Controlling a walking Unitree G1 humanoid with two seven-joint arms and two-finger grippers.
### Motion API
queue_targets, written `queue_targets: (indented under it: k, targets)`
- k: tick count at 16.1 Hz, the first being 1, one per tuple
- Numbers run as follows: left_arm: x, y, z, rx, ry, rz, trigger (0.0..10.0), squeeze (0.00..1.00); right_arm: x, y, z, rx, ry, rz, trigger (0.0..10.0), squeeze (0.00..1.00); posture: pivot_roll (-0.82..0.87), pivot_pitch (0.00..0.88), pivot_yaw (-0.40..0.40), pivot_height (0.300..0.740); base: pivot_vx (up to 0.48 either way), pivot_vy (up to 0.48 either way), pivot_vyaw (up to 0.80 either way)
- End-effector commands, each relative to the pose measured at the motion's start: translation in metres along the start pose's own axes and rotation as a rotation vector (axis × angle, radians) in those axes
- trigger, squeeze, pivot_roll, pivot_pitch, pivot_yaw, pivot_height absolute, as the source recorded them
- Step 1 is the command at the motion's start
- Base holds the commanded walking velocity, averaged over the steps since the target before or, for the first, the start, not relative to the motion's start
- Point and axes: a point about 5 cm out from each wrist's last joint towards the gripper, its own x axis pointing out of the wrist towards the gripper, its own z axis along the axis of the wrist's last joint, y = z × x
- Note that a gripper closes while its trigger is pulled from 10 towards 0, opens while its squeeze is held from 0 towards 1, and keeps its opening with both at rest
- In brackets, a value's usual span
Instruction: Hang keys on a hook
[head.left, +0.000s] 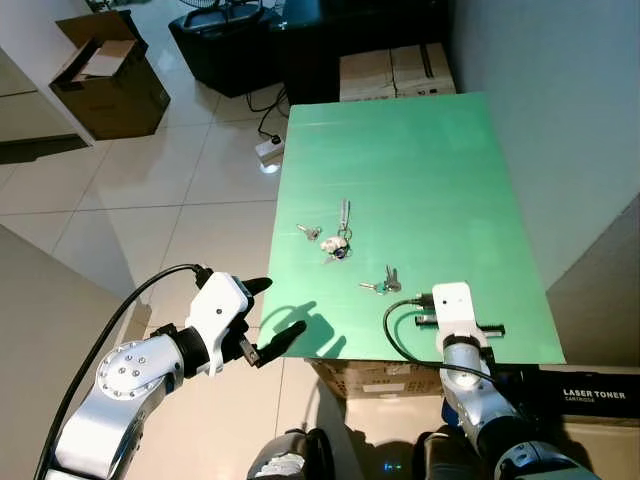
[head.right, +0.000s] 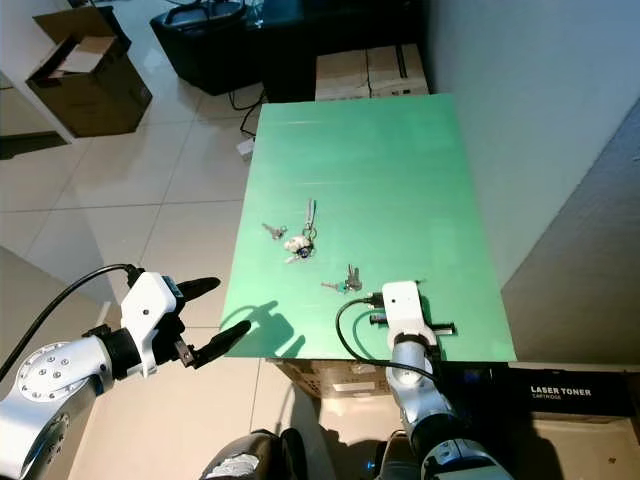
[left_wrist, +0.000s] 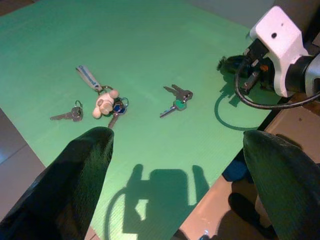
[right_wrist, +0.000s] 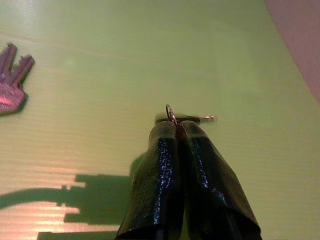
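Green table (head.left: 420, 150): right pincer (right_wrist: 176, 124) pinching small key ring (right_wrist: 170, 114).

Room in a home, used partly for storage.

A green table (head.left: 420, 170) stands with one long edge against a plain grey wall (head.left: 560, 120), on a floor of large glossy pale tiles (head.left: 150, 190). Beyond the table's far edge sits one closed cardboard box (head.left: 395, 70) beside dark low furniture (head.left: 250, 45). An open cardboard box (head.left: 105, 85) rests on the tiles toward the far left corner, and a white power strip (head.left: 268, 150) with its cable lies on the floor near the table's far left corner. Under the near edge, a carton marked "LASER TONER CARTRIDGE" (head.left: 590, 395) is stacked.
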Motion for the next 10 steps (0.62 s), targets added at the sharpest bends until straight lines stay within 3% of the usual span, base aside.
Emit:
queue_targets:
  k: [1,4,5,6,9,10]
  targets:
    - [-0.0031,0.0004,-0.0060,0.002,0.028,0.009,10.0,0.00,-0.0031,0.0052,-0.0030,0.010,0.018,0.014,0.0,0.00,0.07,0.158,0.215,0.740,0.000,0.000,0.00]
    - [-0.0026,-0.0002,-0.0072,0.003,0.032,0.010,10.0,0.00,-0.0036,0.0043,-0.0051,0.020,0.026,0.017,0.0,0.00,0.07,0.159,0.214,0.740,0.000,0.000,0.00]
    - [-0.0025,0.0000,-0.0073,0.004,0.032,0.011,10.0,0.00,-0.0036,0.0046,-0.0064,0.016,0.038,0.019,3.0,0.00,0.07,0.162,0.214,0.740,0.000,0.000,0.00]
    - [-0.0025,0.0002,-0.0073,0.004,0.032,0.012,10.0,0.00,-0.0035,0.0047,-0.0077,0.007,0.052,0.017,10.0,0.00,0.07,0.161,0.214,0.740,0.000,0.000,0.00]
    - [-0.0024,0.0011,-0.0074,0.004,0.032,0.014,10.0,0.00,-0.0032,0.0047,-0.0093,0.010,0.073,0.014,10.0,0.00,0.07,0.165,0.214,0.740,0.000,0.000,0.00]
    - [-0.0025,0.0014,-0.0075,0.004,0.032,0.015,10.0,0.00,-0.0034,0.0044,-0.0101,0.014,0.078,0.014,10.0,0.49,0.07,0.166,0.214,0.740,0.000,0.000,0.00]
